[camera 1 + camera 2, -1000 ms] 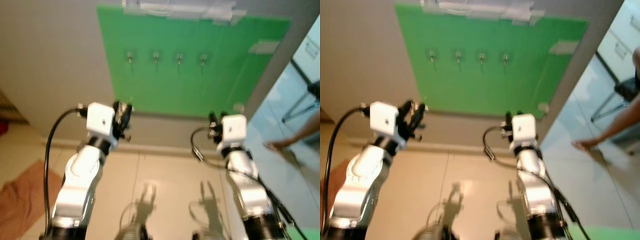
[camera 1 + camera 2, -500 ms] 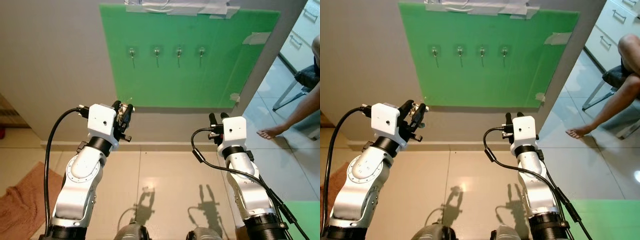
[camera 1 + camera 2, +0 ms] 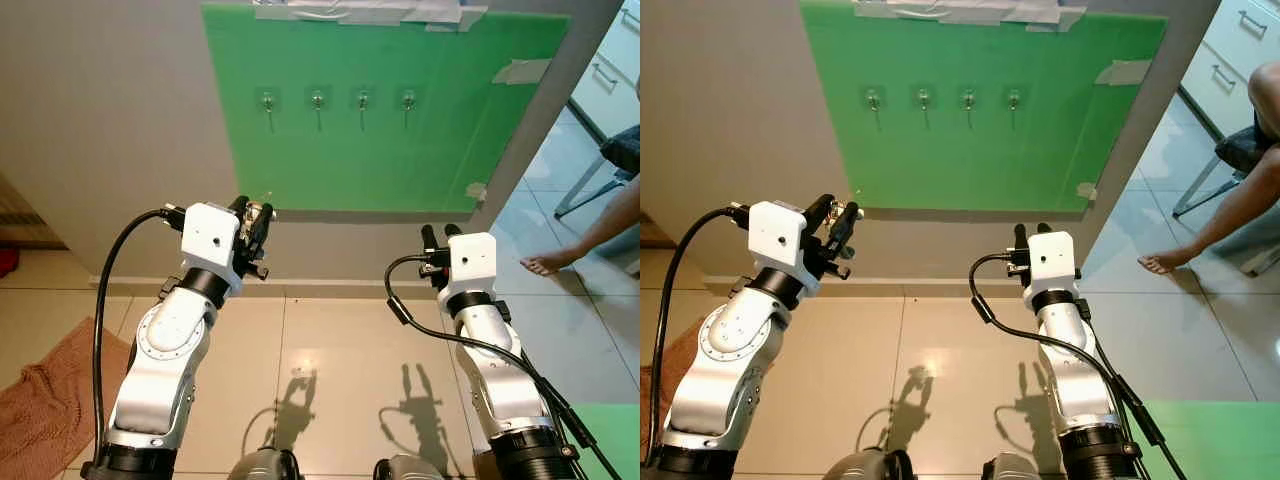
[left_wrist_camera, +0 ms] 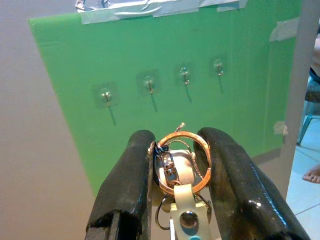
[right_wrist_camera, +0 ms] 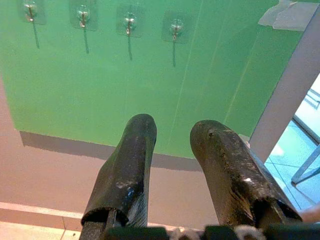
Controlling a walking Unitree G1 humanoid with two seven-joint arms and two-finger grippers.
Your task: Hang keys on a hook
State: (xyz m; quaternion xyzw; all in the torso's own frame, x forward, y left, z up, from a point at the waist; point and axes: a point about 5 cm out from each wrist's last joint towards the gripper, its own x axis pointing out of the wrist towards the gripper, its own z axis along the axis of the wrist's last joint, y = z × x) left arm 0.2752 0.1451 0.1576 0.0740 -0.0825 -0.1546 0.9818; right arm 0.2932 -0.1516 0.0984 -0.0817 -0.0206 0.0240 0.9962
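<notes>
Vs. a sec ago the head views are sharp, not smeared, and the green board (image 3: 390, 110) sits squarer and a bit higher in frame: the camera has settled, so the robot seems to have stopped shuffling and now faces the wall. Arms look much the same rel. to the body.

Left gripper (image 4: 175, 165) is clamped on the keys (image 4: 179, 172): the copper ring is pinched between the two black fingers, with a swivel clip and a white fob tucked below it. In the head view it's raised at approx. 9 o'clock of frame centre, below the board's lower-left corner.

Four hooks in a row on the board, at 12 o'clock from the held ring in the left wrist view; the third hook from the left lies nearest its line. Still well apart from the ring, no contact.

Right gripper (image 5: 172, 150) is empty, fingers apart, pointed at the board from approx. 4 o'clock in the head view.

A person's foot (image 3: 547, 264) rests on the tiles at 3 o'clock, clear of the work.

Meaning: approach looks done; what's left is prob. reach up and fwd to thread the ring over a hook.
</notes>
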